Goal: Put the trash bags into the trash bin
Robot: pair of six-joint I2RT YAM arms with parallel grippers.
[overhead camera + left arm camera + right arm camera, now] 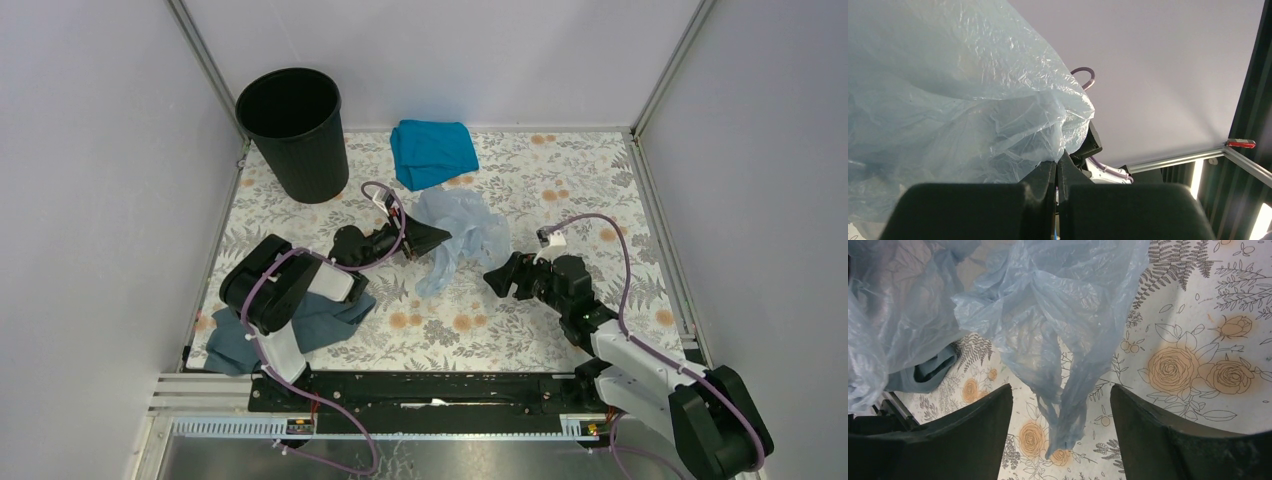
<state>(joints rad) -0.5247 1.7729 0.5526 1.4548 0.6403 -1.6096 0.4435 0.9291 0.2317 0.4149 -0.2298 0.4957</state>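
The pale blue-grey trash bag (462,232) hangs crumpled over the middle of the floral table. My left gripper (432,238) is shut on its left edge; in the left wrist view the film (963,100) bulges up from between the closed fingertips. My right gripper (500,276) is open just right of the bag. In the right wrist view the bag's hanging tail (1068,405) dangles between the spread fingers (978,425), touching neither. The black round trash bin (293,132) stands upright at the back left, empty as far as I can see.
A teal cloth (432,152) lies at the back centre, right of the bin. A dark slate-grey cloth (300,322) lies at the front left, partly under my left arm. Walls close the table at left, back and right.
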